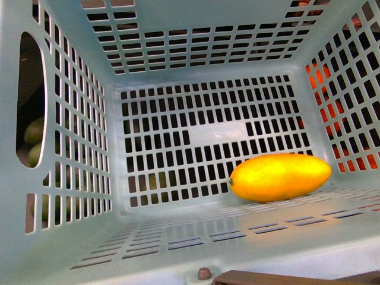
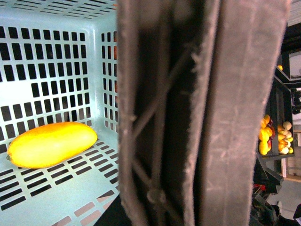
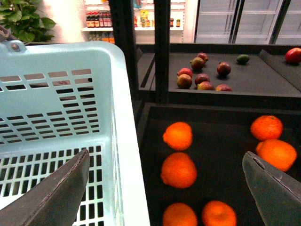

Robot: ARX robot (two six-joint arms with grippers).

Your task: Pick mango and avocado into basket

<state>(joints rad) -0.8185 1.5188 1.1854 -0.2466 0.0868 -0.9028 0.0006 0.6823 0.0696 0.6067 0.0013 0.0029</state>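
Front: only the inside of the turquoise slotted plastic basket [image 1: 196,72]. The smooth yellow-orange mango [image 1: 280,177] lies on its floor by the right wall.
Left wrist: same mango, plus the brown ribbed handle [image 2: 202,113] filling the frame. Left claw not visible, can't tell its state.
Right wrist: right claw [image 3: 165,154] wide, empty, straddling the basket rim, with round oranges [image 3: 178,170] on a dark shelf [image 3: 225,141].
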